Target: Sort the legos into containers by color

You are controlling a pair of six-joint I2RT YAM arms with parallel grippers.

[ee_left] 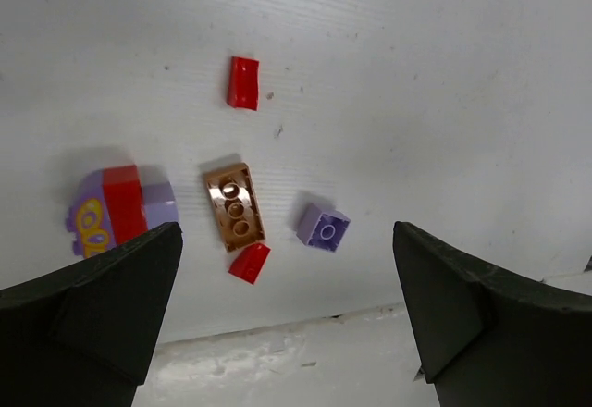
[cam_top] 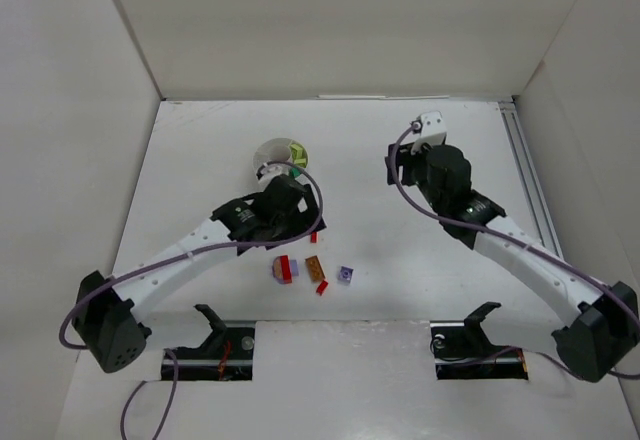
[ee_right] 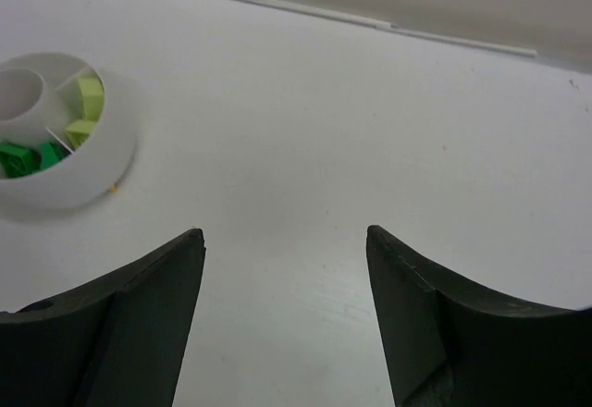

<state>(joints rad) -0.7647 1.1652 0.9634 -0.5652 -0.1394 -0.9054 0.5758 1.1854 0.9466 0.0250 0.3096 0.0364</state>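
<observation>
The low round white plastic tub (ee_right: 83,185) holds green bricks (ee_right: 18,159) and pale yellow bricks (ee_right: 90,97) in separate wedges. The black left gripper (ee_left: 287,314) and right gripper (ee_right: 287,324) both gape empty. Near the left one lie a loose orange-brown studded brick (ee_left: 236,205), a lavender brick (ee_left: 323,228) and red pieces (ee_left: 243,82).

A white surface (cam_top: 420,280) is enclosed by plain white panels (cam_top: 350,20) on the left, right and far sides. A metal rail (cam_top: 528,190) is laid along its right edge. Two black clamps (cam_top: 212,322) are seen at the near edge, one left, one right.

1 overhead, 2 close wrist views
</observation>
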